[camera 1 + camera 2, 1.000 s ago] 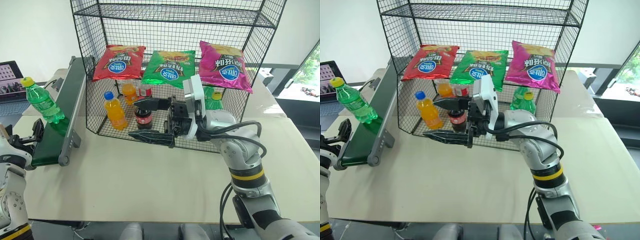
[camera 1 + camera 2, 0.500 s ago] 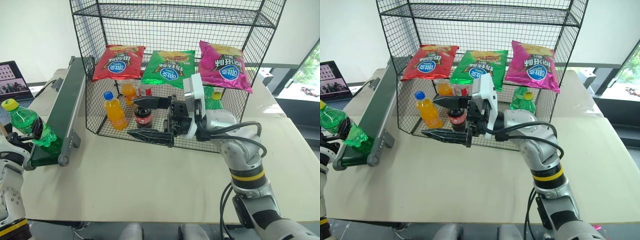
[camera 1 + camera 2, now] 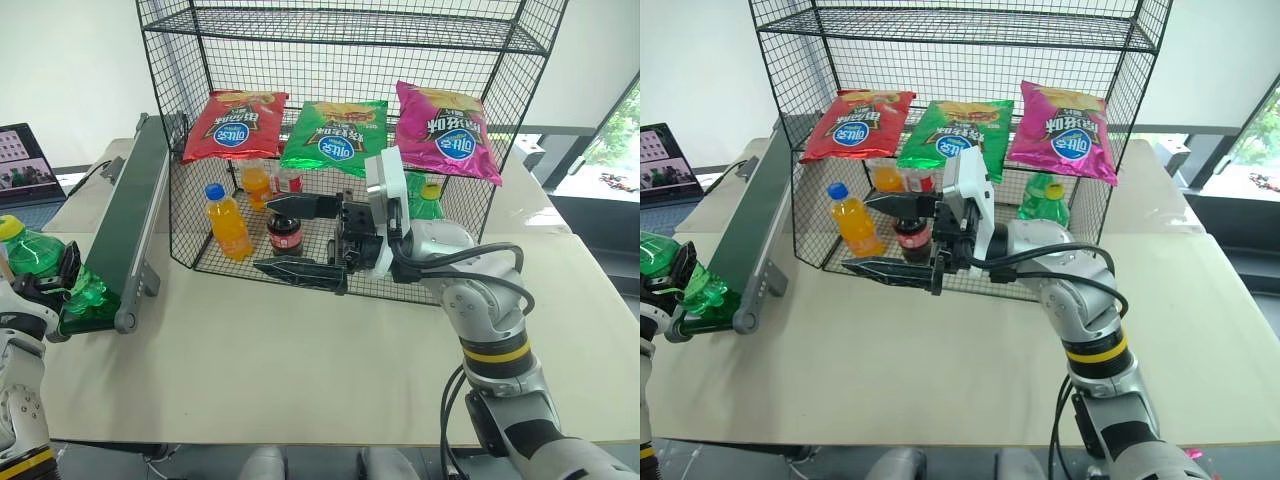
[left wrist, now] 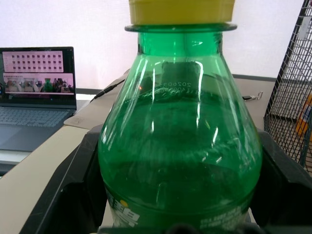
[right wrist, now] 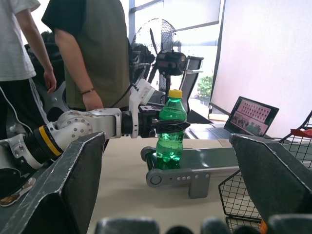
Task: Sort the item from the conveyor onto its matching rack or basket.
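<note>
Left gripper point(image 5: 168, 124): fingers clenched on the green soda bottle point(image 3: 45, 262), around its middle, at the near end of the conveyor point(image 3: 125, 235).
Bottle: in the head views it leans toward the robot's left with its base by the belt end; in the right wrist view it looks upright over the belt end.
Step in hand: judged to be lifting it clear of the belt; raise it straight before swinging right, so the base misses the grey side rail point(image 3: 148, 232).
Wire-mesh rack point(image 3: 350, 60): a matching green bottle point(image 3: 1042, 203) stands in the bottom tier at the right, behind the mesh; that looks like the target spot.
Right gripper point(image 3: 300, 235): fingers spread wide and empty, held in front of the rack's lower tier above the surface point(image 3: 300, 360); it may block the route.
</note>
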Controlling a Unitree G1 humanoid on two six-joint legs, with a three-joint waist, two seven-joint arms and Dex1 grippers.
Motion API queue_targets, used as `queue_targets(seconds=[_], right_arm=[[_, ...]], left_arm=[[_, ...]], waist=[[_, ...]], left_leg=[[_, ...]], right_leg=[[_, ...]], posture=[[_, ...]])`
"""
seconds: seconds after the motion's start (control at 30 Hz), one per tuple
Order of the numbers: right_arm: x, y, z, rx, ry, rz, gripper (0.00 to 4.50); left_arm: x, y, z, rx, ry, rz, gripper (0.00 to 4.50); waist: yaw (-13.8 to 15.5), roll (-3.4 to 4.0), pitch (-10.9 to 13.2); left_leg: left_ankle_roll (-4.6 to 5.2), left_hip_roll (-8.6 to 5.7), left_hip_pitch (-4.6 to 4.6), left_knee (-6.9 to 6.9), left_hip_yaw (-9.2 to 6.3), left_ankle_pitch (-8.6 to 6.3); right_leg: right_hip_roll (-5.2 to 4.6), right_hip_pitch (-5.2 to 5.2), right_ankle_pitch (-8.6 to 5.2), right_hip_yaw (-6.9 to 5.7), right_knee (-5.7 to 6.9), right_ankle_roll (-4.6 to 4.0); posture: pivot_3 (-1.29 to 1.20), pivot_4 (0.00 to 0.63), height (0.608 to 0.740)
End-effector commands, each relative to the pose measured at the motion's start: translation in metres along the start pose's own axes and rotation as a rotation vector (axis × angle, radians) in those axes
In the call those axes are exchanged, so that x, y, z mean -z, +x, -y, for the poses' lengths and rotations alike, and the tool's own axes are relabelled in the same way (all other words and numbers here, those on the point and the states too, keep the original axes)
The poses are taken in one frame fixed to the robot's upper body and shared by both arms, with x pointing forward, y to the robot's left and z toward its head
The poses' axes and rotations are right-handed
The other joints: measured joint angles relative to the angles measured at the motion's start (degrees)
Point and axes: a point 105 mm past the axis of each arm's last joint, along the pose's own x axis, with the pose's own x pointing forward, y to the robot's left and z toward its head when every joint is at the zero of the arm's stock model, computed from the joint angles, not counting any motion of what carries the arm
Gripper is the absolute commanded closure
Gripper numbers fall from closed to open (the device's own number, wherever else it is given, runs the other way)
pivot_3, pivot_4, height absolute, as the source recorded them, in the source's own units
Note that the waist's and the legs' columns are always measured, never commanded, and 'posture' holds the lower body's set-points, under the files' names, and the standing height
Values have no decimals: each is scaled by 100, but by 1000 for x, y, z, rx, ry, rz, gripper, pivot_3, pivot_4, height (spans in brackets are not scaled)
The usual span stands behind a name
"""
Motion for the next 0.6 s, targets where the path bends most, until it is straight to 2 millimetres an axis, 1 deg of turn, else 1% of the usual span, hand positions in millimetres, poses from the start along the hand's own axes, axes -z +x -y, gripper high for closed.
queue_targets(seconds=[0.03, 0.1, 0.17, 0.3, 0.37, 0.4, 0.43, 0.6], right_arm=[[2, -8, 1, 27, -20, -10, 0], [13, -17, 3, 52, -2, -43, 0], [19, -22, 4, 62, 8, -66, 0], [40, -33, 2, 46, 70, -146, 0], [44, -34, 3, 36, 88, -159, 0], [45, -34, 3, 34, 92, -162, 0], [45, -34, 3, 31, 107, -163, 0], [42, -33, 0, 21, 165, -148, 0]], left_arm=[[-37, -1, 19, 124, -7, 70, 1409], [-52, -6, 43, 278, -19, 59, 1409], [-59, -11, 61, 388, -26, 36, 1409], [-70, -23, 111, 692, -91, -24, 1409], [-74, -29, 134, 826, -108, -48, 1409], [-75, -31, 141, 865, -112, -58, 1409], [-77, -35, 152, 932, -124, -68, 1409], [-89, -51, 195, 1208, -171, -104, 1409]], waist=[[26, -5, 0], [40, -24, 16], [29, -44, 27], [21, -41, 31], [17, -31, 37], [10, -26, 40], [-9, -23, 41], [-66, -24, 42]], left_leg=[[0, -1, 0, 0, 0, 0], [0, -1, -3, 0, 0, 0], [0, 1, -7, 0, -2, 0], [0, -3, -3, -2, 3, 0], [0, -2, -2, -2, 2, 0], [0, -2, -2, 0, 2, 0], [0, -2, -2, 0, 3, 0], [1, 5, -4, -4, 1, 0]], right_leg=[[0, 0, 0, 0, -1, 0], [-1, 0, 0, -1, -4, 0], [0, -3, 0, -4, -5, 1], [-6, -1, -1, -1, -9, 1], [-5, -1, -1, -2, -8, 1], [-4, -1, -1, -2, -6, 2], [-3, -1, -1, -1, -6, 2], [6, -2, -1, -1, -7, 1]], posture=[[0, 150, 738], [0, 150, 738], [0, 150, 738], [0, 150, 738], [0, 150, 738], [0, 150, 738], [0, 150, 738], [0, 150, 738]])
